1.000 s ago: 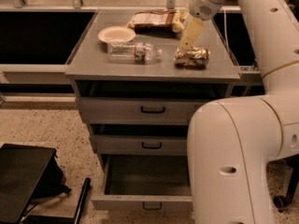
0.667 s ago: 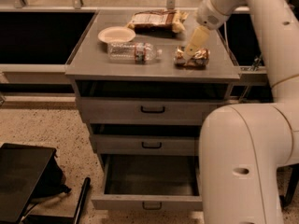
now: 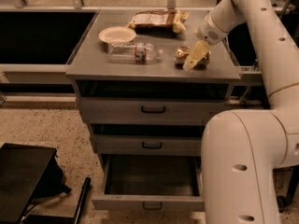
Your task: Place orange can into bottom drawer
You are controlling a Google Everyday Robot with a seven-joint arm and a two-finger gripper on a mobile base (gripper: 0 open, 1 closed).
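The orange can (image 3: 181,54) lies on its side on the grey cabinet top (image 3: 93,64), near the right front edge, shiny gold with dark patches. My gripper (image 3: 195,59) hangs from the white arm directly over the can's right part and covers it; contact with the can cannot be made out. The bottom drawer (image 3: 126,202) is pulled open below, its dark inside showing nothing in it. The two shallower drawers above it are shut.
A clear water bottle (image 3: 133,52) lies left of the can. A white plate (image 3: 117,33) and a snack bag (image 3: 156,18) sit behind. My bulky white arm (image 3: 243,167) stands by the drawers' right side. A black object (image 3: 23,176) lies on the floor at left.
The gripper has come down and forward from above the can's rear onto the can. The wrist has swung to the right. The can, bottle and drawer have not moved.
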